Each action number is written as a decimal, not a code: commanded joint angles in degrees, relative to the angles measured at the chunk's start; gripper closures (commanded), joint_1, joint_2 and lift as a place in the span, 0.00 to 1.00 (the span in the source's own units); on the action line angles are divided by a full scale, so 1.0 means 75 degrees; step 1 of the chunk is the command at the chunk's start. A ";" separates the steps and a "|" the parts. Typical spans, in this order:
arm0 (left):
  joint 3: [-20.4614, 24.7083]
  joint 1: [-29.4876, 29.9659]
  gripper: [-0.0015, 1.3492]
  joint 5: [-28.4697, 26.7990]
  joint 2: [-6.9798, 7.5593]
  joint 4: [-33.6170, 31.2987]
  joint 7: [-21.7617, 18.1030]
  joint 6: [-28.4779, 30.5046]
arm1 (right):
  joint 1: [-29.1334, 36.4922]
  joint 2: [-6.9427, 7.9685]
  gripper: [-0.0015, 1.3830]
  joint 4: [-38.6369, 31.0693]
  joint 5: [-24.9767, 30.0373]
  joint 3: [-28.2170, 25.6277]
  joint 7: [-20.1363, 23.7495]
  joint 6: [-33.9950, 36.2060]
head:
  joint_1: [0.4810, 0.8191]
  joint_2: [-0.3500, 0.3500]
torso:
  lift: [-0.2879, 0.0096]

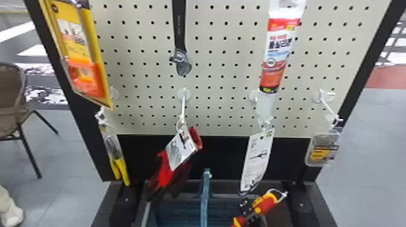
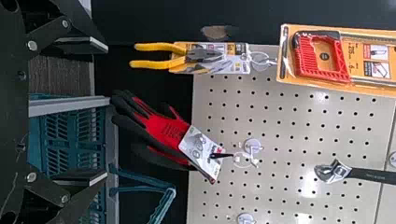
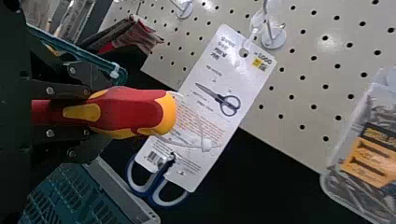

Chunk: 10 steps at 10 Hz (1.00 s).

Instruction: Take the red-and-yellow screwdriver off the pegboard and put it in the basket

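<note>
Red-and-yellow screwdriver (image 3: 135,112), handle smooth, rounded

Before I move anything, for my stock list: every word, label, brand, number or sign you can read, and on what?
Nothing I can quote surely.
Scissors card: fine print, too small.
Tube: blurred lettering.
Wrench handle: too small.
Glove card: too small.
Pliers card: too small.
Saw pack: too small.
Plastic box: blurred.
Screwdriver: none visible.
</note>
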 commanded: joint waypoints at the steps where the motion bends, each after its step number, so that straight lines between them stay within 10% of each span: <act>1: 0.0000 -0.0008 0.25 0.0031 0.0001 0.0037 0.0000 -0.0026 | -0.0091 -0.0027 0.76 0.0101 -0.0015 0.0026 0.0064 0.0251 | 0.20 0.50 | 0.63; 7: -0.0012 -0.0041 0.25 0.0066 -0.0011 0.0149 0.0000 -0.0096 | -0.0320 -0.0074 0.74 0.0307 0.0044 0.0026 0.0263 0.0731 | 0.20 0.50 | 0.63; 10: -0.0023 -0.0057 0.25 0.0090 -0.0035 0.0187 0.0000 -0.0108 | -0.0616 -0.0168 0.55 0.0401 0.0231 0.0014 0.0556 0.1177 | 0.20 0.50 | 0.63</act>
